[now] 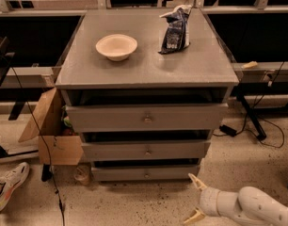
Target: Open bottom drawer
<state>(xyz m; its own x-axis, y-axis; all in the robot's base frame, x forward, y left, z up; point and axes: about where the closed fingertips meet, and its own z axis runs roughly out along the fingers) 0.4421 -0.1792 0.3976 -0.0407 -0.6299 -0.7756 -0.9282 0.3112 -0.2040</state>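
Observation:
The bottom drawer is the lowest, thinnest grey front of the three-drawer cabinet, with a small brass knob at its centre. It stands shut, close to the floor. My gripper comes in low from the bottom right on a white arm. It is open, its two cream fingertips spread apart, one up and one down. It hovers just above the floor, below and to the right of the bottom drawer's knob, not touching the drawer.
A cream bowl and a dark snack bag sit on the cabinet top. A cardboard box leans at the cabinet's left, with a sneaker and cables on the floor. Table legs and cords stand to the right.

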